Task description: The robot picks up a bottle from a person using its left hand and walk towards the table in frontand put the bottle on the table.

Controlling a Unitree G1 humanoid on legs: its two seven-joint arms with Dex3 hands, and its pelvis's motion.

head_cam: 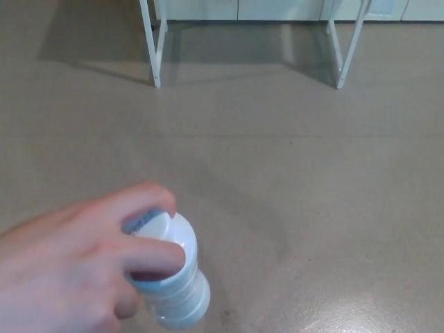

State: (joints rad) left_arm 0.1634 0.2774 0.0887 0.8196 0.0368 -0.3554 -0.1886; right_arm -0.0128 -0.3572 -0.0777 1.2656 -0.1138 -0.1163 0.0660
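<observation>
A white ribbed plastic bottle (173, 277) with a pale blue label shows at the lower left of the head view. A person's hand (62, 267) comes in from the left edge and holds the bottle, its fingers wrapped over the top and side. The bottle is held up above the floor, tilted toward the lower right. Neither of my hands shows in the picture.
Beige floor (312, 187) fills most of the view. At the top stand the white legs (157, 48) of a table, with another pair of legs (345, 52) to the right. Pale cabinet fronts (277, 8) run behind them.
</observation>
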